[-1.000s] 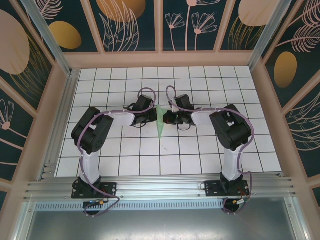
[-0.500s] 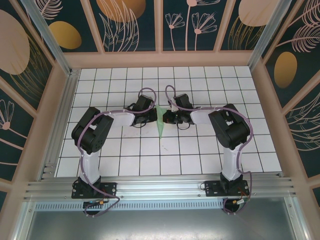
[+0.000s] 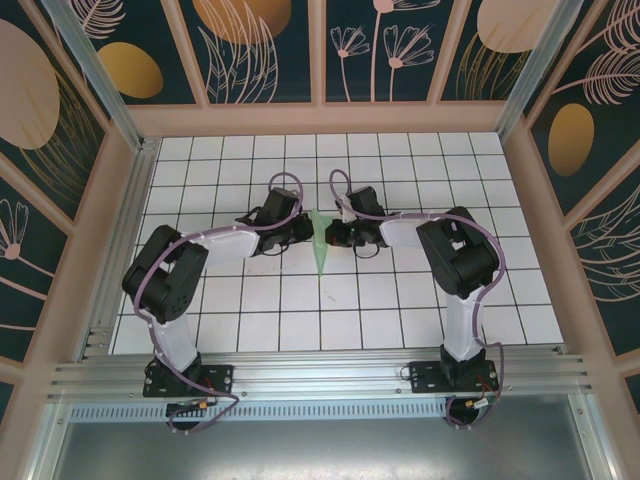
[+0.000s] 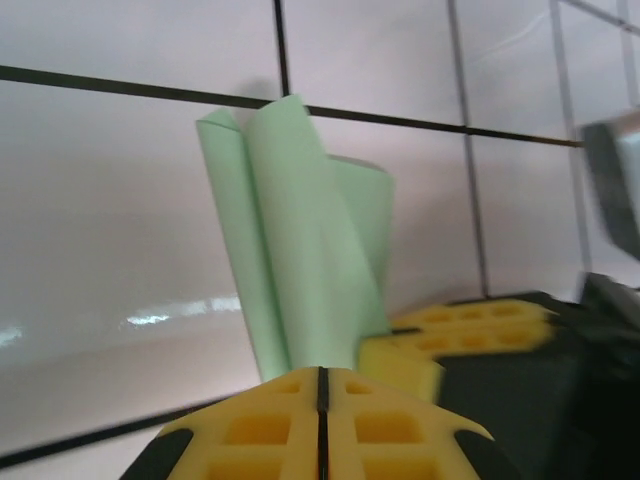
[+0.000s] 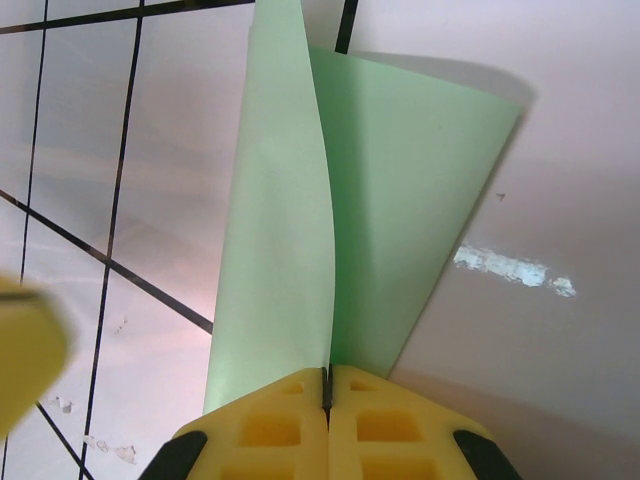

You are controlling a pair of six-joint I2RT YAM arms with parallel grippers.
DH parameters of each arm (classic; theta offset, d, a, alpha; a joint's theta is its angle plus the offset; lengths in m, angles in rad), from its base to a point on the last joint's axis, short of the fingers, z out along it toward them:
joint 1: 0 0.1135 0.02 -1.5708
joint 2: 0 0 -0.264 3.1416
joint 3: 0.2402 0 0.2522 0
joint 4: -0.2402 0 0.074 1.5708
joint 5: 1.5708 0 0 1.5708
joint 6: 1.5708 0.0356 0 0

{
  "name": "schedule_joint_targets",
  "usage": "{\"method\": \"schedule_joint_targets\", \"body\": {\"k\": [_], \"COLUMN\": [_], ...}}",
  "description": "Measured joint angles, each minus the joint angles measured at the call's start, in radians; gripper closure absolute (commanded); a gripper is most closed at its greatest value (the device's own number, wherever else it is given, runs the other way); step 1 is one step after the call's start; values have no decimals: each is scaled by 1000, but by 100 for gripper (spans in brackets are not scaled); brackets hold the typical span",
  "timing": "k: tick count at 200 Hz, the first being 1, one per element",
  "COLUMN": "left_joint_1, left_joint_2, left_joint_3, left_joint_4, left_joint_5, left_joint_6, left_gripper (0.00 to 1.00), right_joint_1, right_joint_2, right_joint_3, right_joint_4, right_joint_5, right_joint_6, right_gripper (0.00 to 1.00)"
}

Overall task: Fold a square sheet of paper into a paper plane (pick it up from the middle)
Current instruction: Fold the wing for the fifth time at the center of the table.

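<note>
Left hand (image 4: 320, 374), right hand (image 5: 327, 374), paper plane (image 5: 290, 200) between

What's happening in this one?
Two robot arms meet at mid-table over a folded mint-green paper plane. The left gripper lifts away from it and the right gripper still pinches it, jaws shut on the paper, holding it on edge over the white grid table. Its pointed end faces the arm bases.
</note>
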Motion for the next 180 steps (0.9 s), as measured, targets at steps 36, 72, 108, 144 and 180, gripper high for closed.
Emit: {"method": "schedule_joint_targets", "body": {"k": [36, 72, 108, 144, 180], "left_joint_1": [-4, -25, -32, -34, -38], "left_joint_2": [-81, -82, -55, -25, -7], "left_joint_3": [-130, -193, -234, -269, -272], "left_joint_4": [122, 161, 232, 265, 305], "left_joint_5": [113, 183, 224, 250, 271], "left_joint_6": [-56, -80, -105, -127, -142], "left_gripper": [86, 90, 91, 91, 90], "right_joint_1": [0, 0, 0, 0, 0], "right_joint_2": [14, 23, 31, 32, 33], "right_joint_3": [23, 37, 49, 55, 55], "right_joint_4": [-12, -21, -26, -33, -33], "right_joint_5": [2, 2, 2, 2, 2], "right_joint_6": [0, 0, 0, 0, 0], "right_gripper": [100, 100, 100, 100, 100]}}
